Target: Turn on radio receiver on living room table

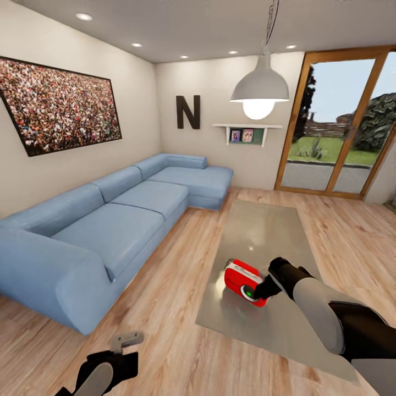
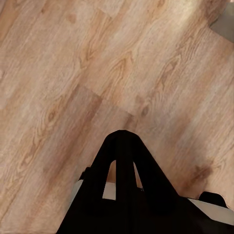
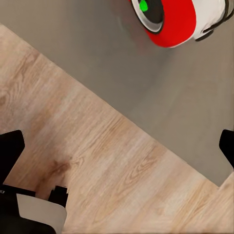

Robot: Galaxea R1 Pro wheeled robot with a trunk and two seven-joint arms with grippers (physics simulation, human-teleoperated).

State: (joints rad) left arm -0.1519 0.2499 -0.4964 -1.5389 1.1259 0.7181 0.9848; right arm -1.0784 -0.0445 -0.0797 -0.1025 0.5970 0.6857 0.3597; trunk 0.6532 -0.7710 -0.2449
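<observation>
Small red rounded radio receiver [image 1: 245,282] lies tipped on glossy grey coffee table [image 1: 258,231], near end. Right hand [image 1: 268,288] beside it, fingers apart. Left hand [image 1: 126,339] idle, closed. Likely light, rigid, slides easily; press dial face gently.

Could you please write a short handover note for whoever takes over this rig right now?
Right pincer: open, at the radio receiver, holding nothing.
Left pincer: shut, empty, low over the wood floor.
The radio lies on the table near its front end, beside the blue sofa.
A green light shows on its dial, so it may already be on.
Left: confirm that, then pull the right arm back.
</observation>
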